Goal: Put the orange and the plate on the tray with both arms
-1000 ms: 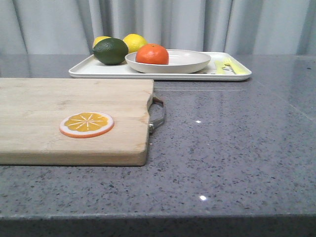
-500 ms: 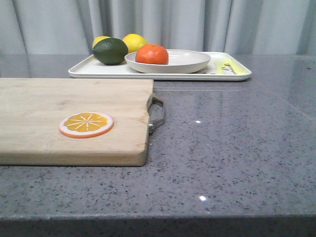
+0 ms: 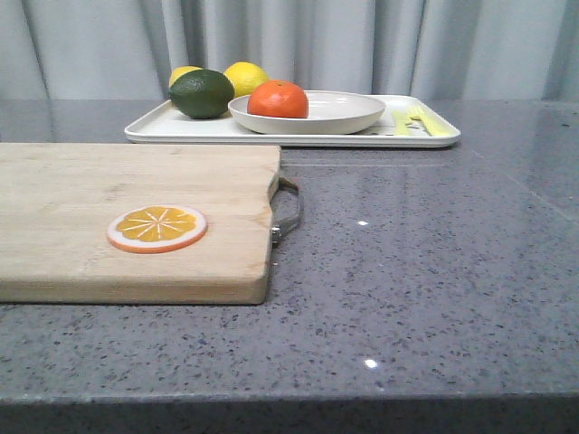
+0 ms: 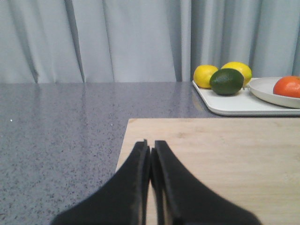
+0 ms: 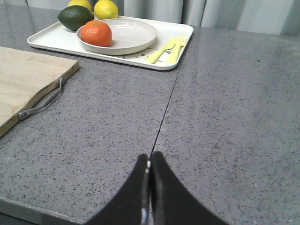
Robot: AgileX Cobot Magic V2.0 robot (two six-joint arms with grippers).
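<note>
The orange (image 3: 279, 99) lies in the off-white plate (image 3: 339, 113), and the plate rests on the white tray (image 3: 181, 132) at the back of the table. They also show in the right wrist view: the orange (image 5: 96, 33), the plate (image 5: 131, 35), the tray (image 5: 51, 41). In the left wrist view the orange (image 4: 288, 86), plate (image 4: 262, 88) and tray (image 4: 234, 104) show at the frame's edge. My left gripper (image 4: 150, 146) is shut and empty over the wooden board. My right gripper (image 5: 149, 157) is shut and empty over bare counter, far from the tray. Neither gripper shows in the front view.
A wooden cutting board (image 3: 90, 199) with a metal handle (image 3: 288, 210) lies at the front left, an orange slice disc (image 3: 157, 228) on it. A dark green avocado (image 3: 202, 93), two lemons (image 3: 246, 77) and yellow cutlery (image 3: 416, 118) share the tray. A grey curtain hangs behind.
</note>
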